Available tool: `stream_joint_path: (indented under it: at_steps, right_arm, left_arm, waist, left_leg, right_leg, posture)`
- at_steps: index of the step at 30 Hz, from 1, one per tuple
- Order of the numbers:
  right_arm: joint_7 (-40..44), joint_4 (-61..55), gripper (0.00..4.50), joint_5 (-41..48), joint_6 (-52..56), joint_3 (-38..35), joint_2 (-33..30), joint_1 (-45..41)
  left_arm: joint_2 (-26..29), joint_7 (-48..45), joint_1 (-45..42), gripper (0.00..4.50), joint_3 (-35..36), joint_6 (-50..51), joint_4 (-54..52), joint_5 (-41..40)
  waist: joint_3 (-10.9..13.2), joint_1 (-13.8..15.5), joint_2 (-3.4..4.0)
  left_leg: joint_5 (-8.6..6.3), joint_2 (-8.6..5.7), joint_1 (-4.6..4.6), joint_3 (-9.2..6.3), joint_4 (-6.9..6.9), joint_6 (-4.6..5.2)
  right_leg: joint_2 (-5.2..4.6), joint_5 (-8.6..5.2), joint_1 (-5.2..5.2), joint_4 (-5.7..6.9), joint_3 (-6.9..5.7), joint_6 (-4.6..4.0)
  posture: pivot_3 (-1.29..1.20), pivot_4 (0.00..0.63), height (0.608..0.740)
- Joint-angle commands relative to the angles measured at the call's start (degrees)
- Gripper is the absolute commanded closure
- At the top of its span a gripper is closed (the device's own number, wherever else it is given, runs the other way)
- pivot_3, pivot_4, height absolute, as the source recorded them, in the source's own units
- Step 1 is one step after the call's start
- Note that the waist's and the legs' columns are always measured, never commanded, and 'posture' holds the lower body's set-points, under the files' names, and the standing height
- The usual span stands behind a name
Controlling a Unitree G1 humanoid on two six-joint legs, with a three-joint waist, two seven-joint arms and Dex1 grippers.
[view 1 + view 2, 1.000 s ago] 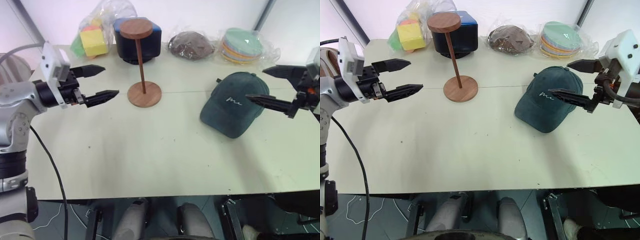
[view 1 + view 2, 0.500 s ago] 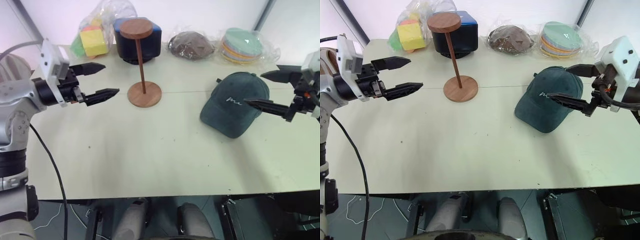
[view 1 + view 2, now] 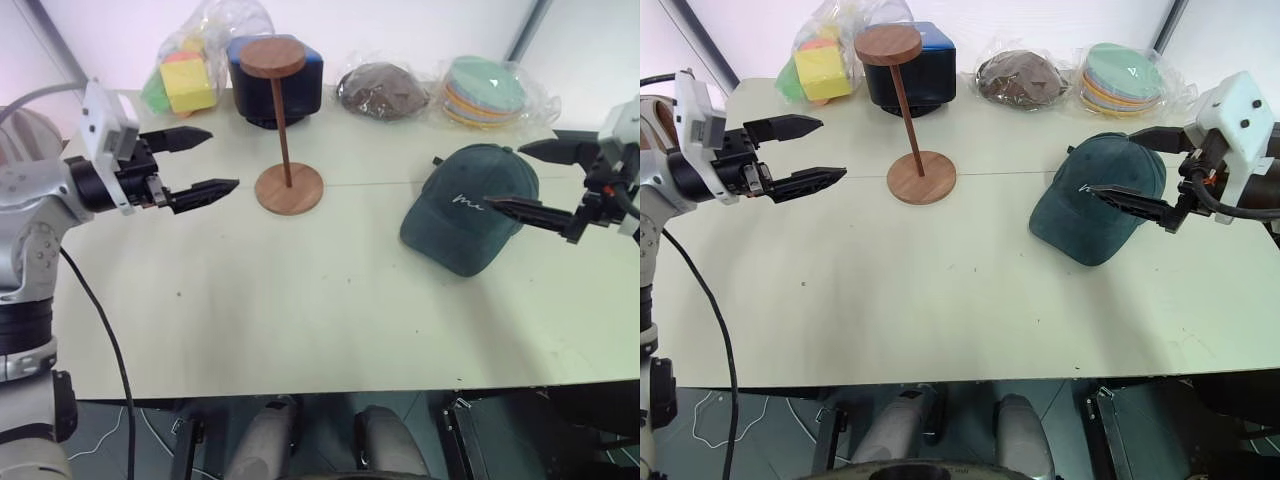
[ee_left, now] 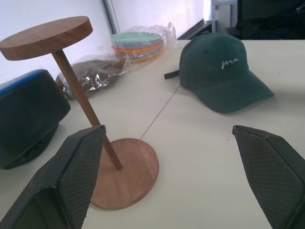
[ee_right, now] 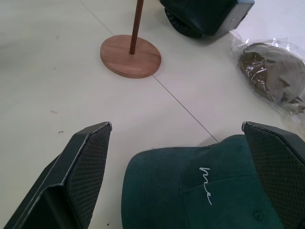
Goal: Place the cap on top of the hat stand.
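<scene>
Cap [image 3: 468, 205] sits flat on table [image 3: 300, 300], well to the right of hat stand [image 3: 286, 130], brim toward the near edge, white script on the front panel. Nothing on the stand's top disc; stand upright, rod thin, round base on the table.

Right gripper [image 3: 1137, 172] spread wide, fingers hovering well above the cap: one fingertip over its near side, the other past its far side (no contact; the right wrist view shows the left pad clear of the cap and the right pad in front of it). Cap not lifted.

Left gripper [image 3: 203, 163] released, empty, hovering left of the stand, apart from it.

Behind the stand: black-and-blue box [image 3: 262, 90] just beside it, bagged coloured blocks [image 3: 185, 75] left of that, bagged brown hat [image 3: 383, 88] and bagged stack of plates [image 3: 485, 90] to the right.
</scene>
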Motion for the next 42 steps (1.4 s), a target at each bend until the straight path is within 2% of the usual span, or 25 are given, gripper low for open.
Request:
stream_joint_path:
  at_steps: [1,4,7,10,18,24,34,42]
  right_arm:
    - [-1.8,-4.3,0.02,-3.4,-2.1,-1.5,-0.3,3.0]
    - [-4.3,-6.7,0.02,-8.8,-4.8,0.1,-0.3,6.5]
    - [-7.3,-8.5,0.02,-19.6,-12.6,3.4,0.1,14.3]
    - [-9.7,-9.5,0.02,-24.0,-16.0,4.3,2.0,17.5]
    - [-20.1,-13.0,0.02,-36.4,-23.3,9.8,12.7,25.3]
    - [-28.5,-12.7,0.02,-45.5,-34.1,11.2,21.4,33.1]
    - [-38.7,-8.8,0.02,-56.9,-42.1,12.7,30.1,35.3]
    - [-40.8,-4.8,0.02,-61.5,-45.1,18.0,33.9,34.6]
  left_arm:
    - [-0.2,0.1,0.8,0.00,0.9,-0.7,-1.1,-0.5]
    - [-0.7,0.4,1.5,0.00,0.7,-0.5,-1.8,-0.7]
    - [-1.9,0.7,2.5,0.00,-0.3,-0.6,-2.3,-0.3]
    - [-2.6,1.1,3.3,0.00,-0.8,-0.6,-3.0,0.0]
    - [-3.6,3.0,6.2,0.00,-1.4,0.5,-5.9,-0.5]
    - [-3.3,3.9,8.8,0.00,-0.7,1.6,-8.3,-1.1]
    - [-3.0,5.6,10.7,0.00,-0.2,2.6,-10.6,-1.6]
    - [-1.6,6.8,11.8,0.00,1.1,3.7,-12.3,-2.2]
  waist:
    - [0.0,0.0,0.00]
    - [0.0,0.0,0.00]
    - [0.0,0.1,-0.03]
    - [0.0,0.1,-0.02]
    - [0.0,0.1,-0.04]
    - [0.0,0.2,-0.06]
    - [-0.1,0.1,-0.05]
    - [-0.1,0.1,-0.04]
  left_leg:
    - [0.00,0.00,-0.01,0.00,0.02,0.00]
    - [0.00,0.00,-0.01,0.00,0.04,0.00]
    - [0.00,0.00,-0.01,-0.01,0.07,0.00]
    - [0.00,-0.01,-0.02,0.00,0.11,0.00]
    - [0.00,0.00,-0.01,-0.01,0.13,-0.01]
    - [0.02,-0.01,0.02,-0.04,0.16,-0.03]
    - [0.06,-0.02,0.06,-0.03,0.16,-0.11]
    - [0.14,-0.02,0.08,-0.03,0.15,-0.24]
  right_leg:
    - [0.00,0.00,-0.01,0.00,0.00,0.00]
    - [0.00,0.00,0.00,0.02,0.00,0.00]
    - [0.00,0.00,0.02,0.01,-0.01,0.01]
    - [0.00,0.00,0.02,0.02,0.00,0.01]
    - [0.03,0.00,0.03,0.06,0.00,0.02]
    - [0.03,0.00,0.09,0.05,-0.02,0.02]
    - [0.04,0.00,0.10,0.09,-0.01,0.02]
    - [0.06,0.00,0.09,0.13,0.01,0.02]
  posture:
    - [0.00,0.150,0.740]
    - [0.00,0.150,0.740]
    - [0.00,0.150,0.740]
    - [0.00,0.150,0.740]
    - [0.00,0.150,0.740]
    - [0.00,0.150,0.740]
    - [0.00,0.150,0.740]
    - [0.00,0.150,0.740]
